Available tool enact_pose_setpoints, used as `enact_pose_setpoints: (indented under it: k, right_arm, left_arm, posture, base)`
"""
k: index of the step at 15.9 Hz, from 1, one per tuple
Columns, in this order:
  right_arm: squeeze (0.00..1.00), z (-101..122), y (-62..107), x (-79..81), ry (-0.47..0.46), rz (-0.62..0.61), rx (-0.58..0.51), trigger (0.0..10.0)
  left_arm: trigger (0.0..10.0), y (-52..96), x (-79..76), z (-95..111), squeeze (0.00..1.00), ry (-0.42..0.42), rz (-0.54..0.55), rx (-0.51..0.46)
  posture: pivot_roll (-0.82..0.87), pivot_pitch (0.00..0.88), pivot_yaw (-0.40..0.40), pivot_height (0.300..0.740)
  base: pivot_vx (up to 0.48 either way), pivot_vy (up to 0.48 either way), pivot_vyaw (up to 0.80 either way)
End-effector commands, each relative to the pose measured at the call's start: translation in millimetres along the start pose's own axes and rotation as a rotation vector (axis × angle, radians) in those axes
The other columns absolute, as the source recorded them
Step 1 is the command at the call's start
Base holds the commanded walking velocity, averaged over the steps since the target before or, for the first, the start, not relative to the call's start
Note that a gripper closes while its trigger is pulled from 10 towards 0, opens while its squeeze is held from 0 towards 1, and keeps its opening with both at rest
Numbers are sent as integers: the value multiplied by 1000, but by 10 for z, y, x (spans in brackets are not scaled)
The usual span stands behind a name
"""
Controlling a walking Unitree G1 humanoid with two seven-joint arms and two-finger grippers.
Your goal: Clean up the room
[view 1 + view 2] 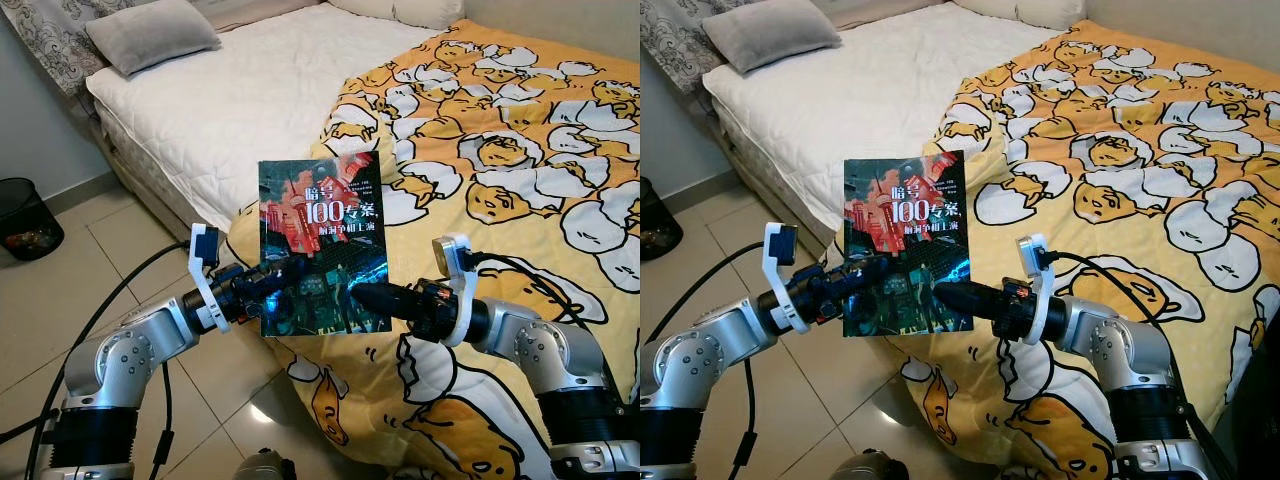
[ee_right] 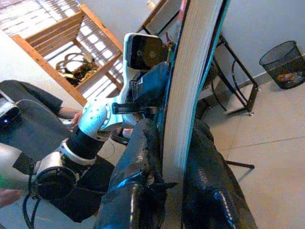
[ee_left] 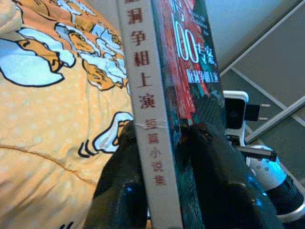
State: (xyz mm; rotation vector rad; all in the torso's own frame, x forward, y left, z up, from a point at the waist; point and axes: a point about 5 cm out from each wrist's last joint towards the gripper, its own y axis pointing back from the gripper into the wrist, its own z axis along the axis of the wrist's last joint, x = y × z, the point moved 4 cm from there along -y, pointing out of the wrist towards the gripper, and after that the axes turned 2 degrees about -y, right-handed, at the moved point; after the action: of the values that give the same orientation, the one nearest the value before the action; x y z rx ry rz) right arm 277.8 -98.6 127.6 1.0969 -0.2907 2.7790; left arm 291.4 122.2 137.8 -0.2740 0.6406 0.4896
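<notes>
Currently both grippers clamp a paperback book [image 1: 322, 246] upright in the air beside the bed [image 1: 250, 100]: left gripper [image 1: 268, 285] on its spine edge, right gripper [image 1: 362, 296] opposite. Next it likely needs carrying to a storage spot.

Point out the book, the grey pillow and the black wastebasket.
book [image 1: 322, 245]: left eye view, middle of front cover.
grey pillow [image 1: 150, 35]: left eye view, top face.
black wastebasket [image 1: 25, 220]: left eye view, mesh wall.

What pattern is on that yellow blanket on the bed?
Cartoon eggs with white cracked shells on the yellow blanket, clearest in the left eye view.
</notes>
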Motion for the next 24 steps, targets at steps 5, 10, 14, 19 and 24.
enact_pose_setpoints:
  k: [5, 10, 14, 19, 24]
  right_arm:
    - [1000, 96, -117, 17, 75, 3, 2, 10000]
    - [1000, 130, 49, -178, 54, -150, -96, 10000]
    - [1000, 165, 504, -495, 129, -519, -239, 10000]
    - [1000, 239, 604, -626, 306, -918, -344, 10000]
    - [0, 214, 485, -595, 503, -1190, -362, 10000]
  left_arm:
    - [0, -29, -75, 57, 0, -18, -24, -14]
    - [0, 1, -79, 177, 0, -76, 25, -57]
    - [0, 106, 95, 276, 0, -307, 262, -7]
    - [10000, 156, 356, 321, 0, -708, 659, 63]
    - [10000, 177, 387, 123, 0, -776, 833, 32]
  posture:
    - [17, 0, 66, 740]
    - [19, 0, 65, 740]
    - [1, 0, 77, 740]
    - [-46, 0, 95, 740]
    - [-39, 0, 77, 740]
  base:
    - [0, 0, 0]
    - [0, 0, 0]
    - [0, 0, 0]
    - [0, 0, 0]
    - [0, 0, 0]
